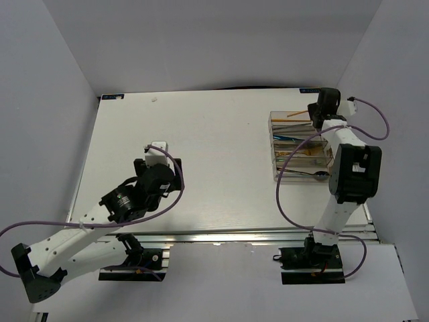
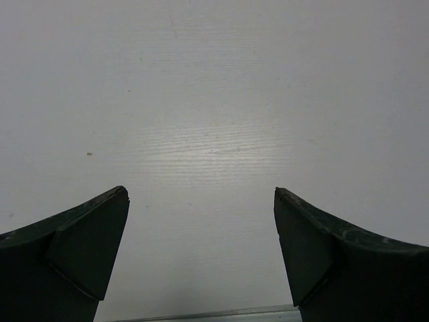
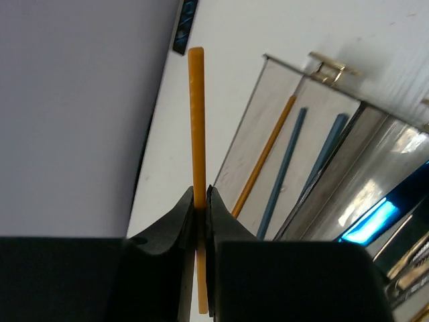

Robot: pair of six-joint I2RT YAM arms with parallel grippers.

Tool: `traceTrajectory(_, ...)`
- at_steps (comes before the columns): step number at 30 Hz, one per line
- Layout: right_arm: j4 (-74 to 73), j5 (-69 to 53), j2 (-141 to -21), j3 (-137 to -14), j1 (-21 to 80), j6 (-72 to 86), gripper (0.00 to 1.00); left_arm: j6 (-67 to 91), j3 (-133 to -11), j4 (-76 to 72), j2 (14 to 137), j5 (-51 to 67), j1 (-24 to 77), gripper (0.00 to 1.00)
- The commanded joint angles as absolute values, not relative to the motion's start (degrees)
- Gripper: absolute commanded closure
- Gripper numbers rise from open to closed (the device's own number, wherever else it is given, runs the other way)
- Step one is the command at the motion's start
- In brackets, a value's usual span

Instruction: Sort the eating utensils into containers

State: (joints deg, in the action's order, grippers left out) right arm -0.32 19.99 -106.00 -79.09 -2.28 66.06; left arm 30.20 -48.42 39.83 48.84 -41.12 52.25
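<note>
My right gripper [image 3: 201,191] is shut on an orange chopstick [image 3: 196,121], which sticks out straight ahead of the fingertips. It hangs by the far end of the clear containers [image 3: 249,124], over the end compartment. In that compartment lie another orange chopstick [image 3: 265,157] and two dark blue-grey chopsticks [image 3: 285,171]. In the top view the right gripper [image 1: 315,113] is at the tray's far corner; the tray [image 1: 273,144] holds a blue knife [image 1: 291,137] and a dark spoon [image 1: 315,174]. My left gripper [image 2: 201,194] is open over bare table, left of centre [image 1: 158,145].
White walls close in the table on the left, back and right. A dark label [image 1: 112,97] sits at the back left corner, and a small speck [image 1: 155,99] near the back edge. A metal rail [image 1: 234,235] runs along the front edge.
</note>
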Motion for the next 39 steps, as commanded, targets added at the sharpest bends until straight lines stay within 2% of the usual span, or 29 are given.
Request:
traceTrajectory(1, 3.0, 23.4, -110.5, -83.8, -2.6, 67.2, 1.00, 28.2, -48.1, 37.4, 48.3, -39.6, 52.3, 0.02)
traceTrajectory(8, 12.2, 21.3, -115.9, -84.1, -2.1, 67.2, 1.00, 27.9, -48.3, 37.5, 50.6, -38.4, 52.3, 0.02)
traceTrajectory(14, 13.8, 19.6, -120.1, -85.4, -0.8, 66.9, 0.99, 27.7, -48.1, 37.4, 48.9, -38.2, 52.3, 0.02)
traceTrajectory(15, 15.2, 18.9, -120.1, -85.1, -0.5, 67.0, 0.96, 27.7, -48.2, 37.4, 48.7, -38.2, 52.3, 0.02)
traceTrajectory(17, 15.8, 18.5, -119.9, -83.9, -0.4, 67.4, 0.82, 27.8, -48.1, 37.4, 48.3, -38.2, 52.3, 0.02)
traceTrajectory(19, 15.9, 18.4, -119.2, -83.4, -0.1, 67.2, 0.75, 27.8, -48.1, 37.4, 48.3, -38.1, 52.3, 0.02)
traceTrajectory(21, 15.7, 19.2, -118.7, -83.1, -0.1, 66.5, 0.72, 27.7, -48.1, 37.4, 48.1, -38.1, 52.3, 0.02)
traceTrajectory(26, 12.9, 19.9, -116.6, -83.1, -0.1, 64.6, 0.52, 27.8, -48.0, 37.3, 46.7, -38.1, 52.4, 0.02)
traceTrajectory(32, 10.0, 22.6, -113.5, -83.0, -0.1, 62.5, 0.45, 27.8, -47.7, 37.1, 44.6, -38.1, 52.3, 0.02)
traceTrajectory(39, 2.1, 22.4, -109.3, -88.0, -0.1, 56.4, 0.42, 28.8, -47.9, 37.9, 44.1, -41.2, 52.3, 0.02)
